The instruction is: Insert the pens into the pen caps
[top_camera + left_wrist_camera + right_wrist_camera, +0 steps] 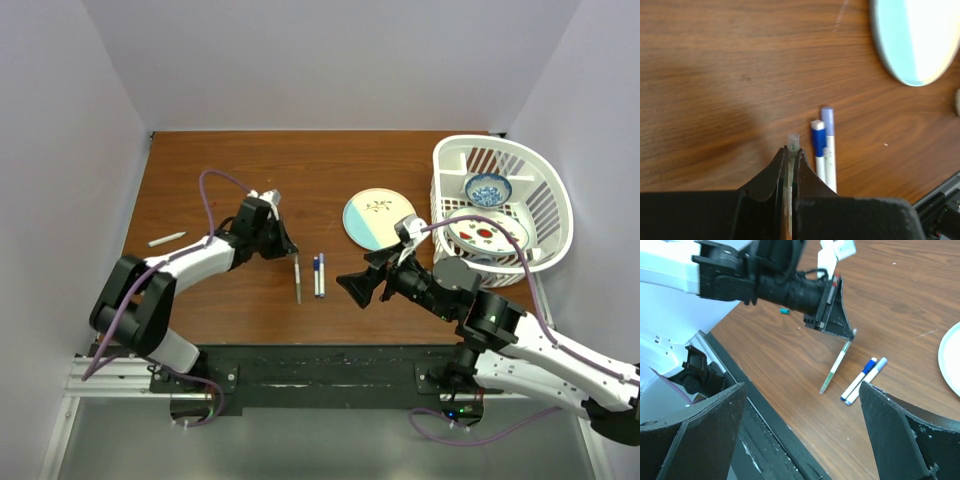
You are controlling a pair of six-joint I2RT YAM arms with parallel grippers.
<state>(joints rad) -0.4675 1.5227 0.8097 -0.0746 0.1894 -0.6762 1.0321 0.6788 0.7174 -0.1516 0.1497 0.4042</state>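
Tabletop (pixel 220 170): brown wood.
Right end effector (pixel 350 290): fingers fully apart, empty, near two blue-capped pens (pixel 319 275) lying side by side.
Left end effector (pixel 788 152): clamped on green-tinted pen (pixel 837 362), tip resting on tabletop.
Green cap (pixel 784 312): loose beyond left arm; likely next. Align along pen's axis, press straight.

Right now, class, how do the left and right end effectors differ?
The left end effector is shut on a pen; the right end effector stands wide open, holding nothing. The left sits left of the two capped pens; the right sits on their right. Both are black, two-fingered.
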